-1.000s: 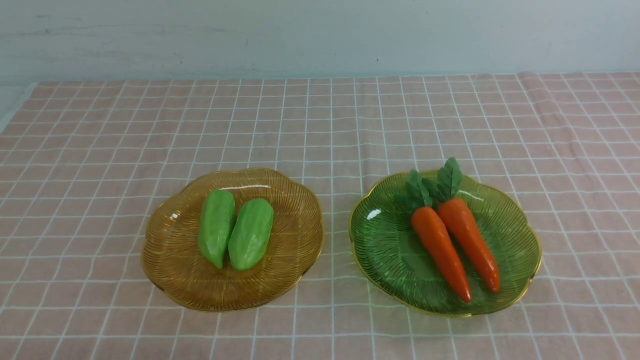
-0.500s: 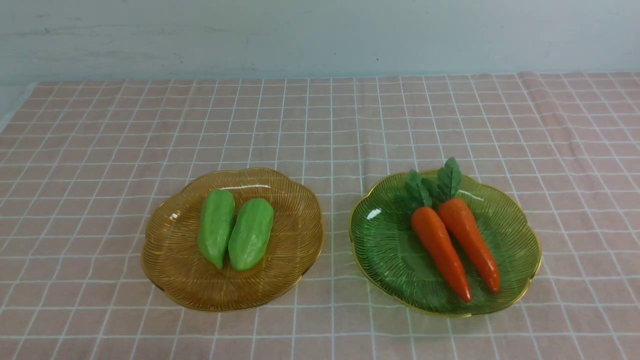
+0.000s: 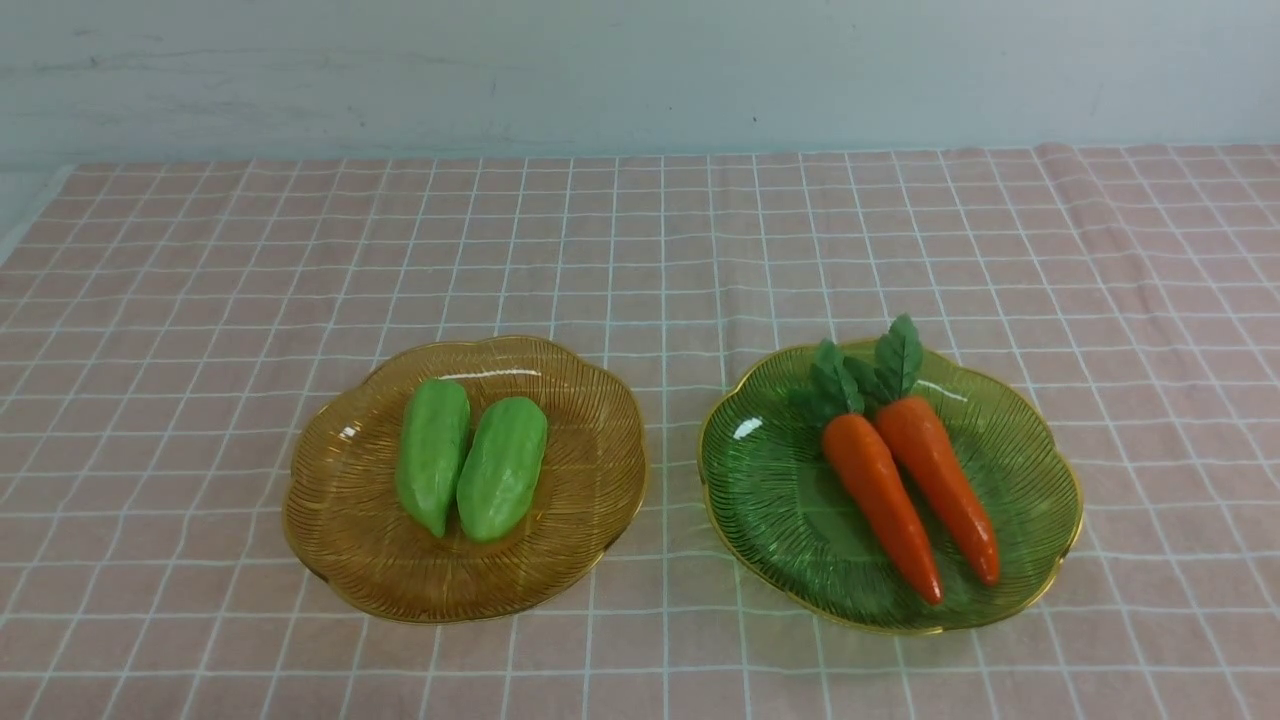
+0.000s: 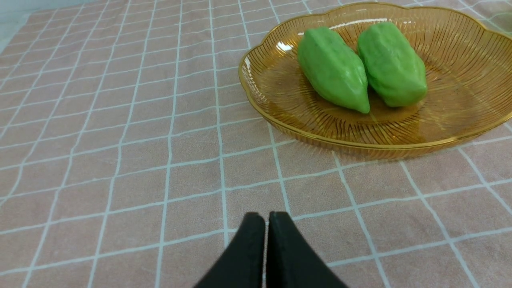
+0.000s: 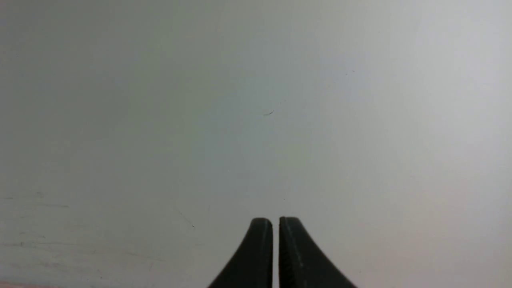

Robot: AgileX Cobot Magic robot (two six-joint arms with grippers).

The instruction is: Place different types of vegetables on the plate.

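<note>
Two light-green gourds (image 3: 432,455) (image 3: 502,468) lie side by side on an amber plate (image 3: 380,570) at the left. Two orange carrots (image 3: 880,505) (image 3: 935,480) with dark green tops lie on a green plate (image 3: 770,500) at the right. Neither arm shows in the front view. In the left wrist view my left gripper (image 4: 266,218) is shut and empty, over the cloth short of the amber plate (image 4: 280,120) with its gourds (image 4: 334,70) (image 4: 392,64). My right gripper (image 5: 276,222) is shut and empty, facing only a pale wall.
A pink checked cloth (image 3: 640,250) covers the table up to a pale wall (image 3: 640,70) at the back. The cloth's left edge (image 3: 30,215) shows at the far left. A narrow strip of cloth separates the two plates.
</note>
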